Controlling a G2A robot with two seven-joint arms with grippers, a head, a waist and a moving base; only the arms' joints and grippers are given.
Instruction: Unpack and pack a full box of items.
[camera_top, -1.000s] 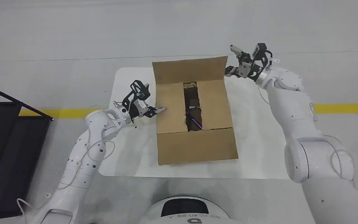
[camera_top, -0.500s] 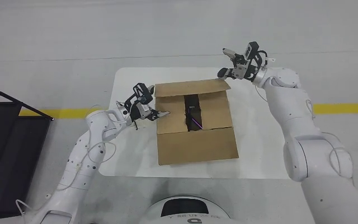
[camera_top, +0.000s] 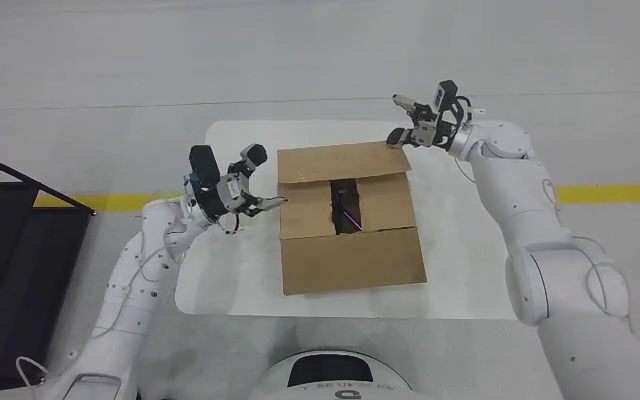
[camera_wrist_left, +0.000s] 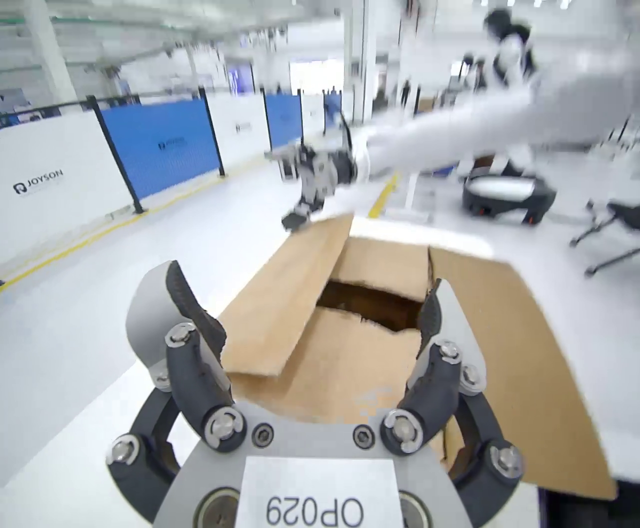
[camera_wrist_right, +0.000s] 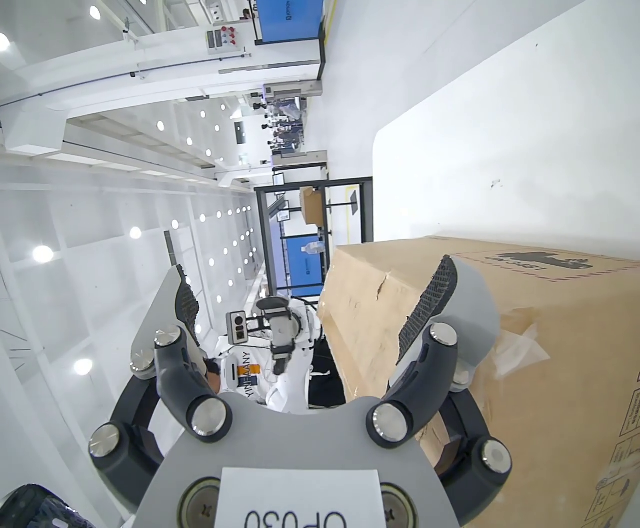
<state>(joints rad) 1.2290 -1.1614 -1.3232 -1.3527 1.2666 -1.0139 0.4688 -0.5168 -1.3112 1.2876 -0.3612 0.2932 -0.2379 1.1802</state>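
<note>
Mid-way across the white table (camera_top: 230, 280): cardboard box (camera_top: 350, 260), two inner flaps lying down with a dark gap between them, something purple (camera_top: 348, 212) in that gap. Far flap (camera_top: 340, 160) tilted low over the opening. Just beside the box's far-left corner: left gripper (camera_top: 262, 180), fingers spread wide, clasping nothing. At the far-right corner, close by the far flap's edge: right gripper (camera_top: 400, 120), fingers likewise apart and empty; contact with the flap unclear.

Matt brown cardboard box (camera_top: 350, 262), smooth white table (camera_top: 445, 285), matt grey fingers (camera_wrist_left: 147, 310) with rough dark pads (camera_wrist_right: 429, 300).
</note>
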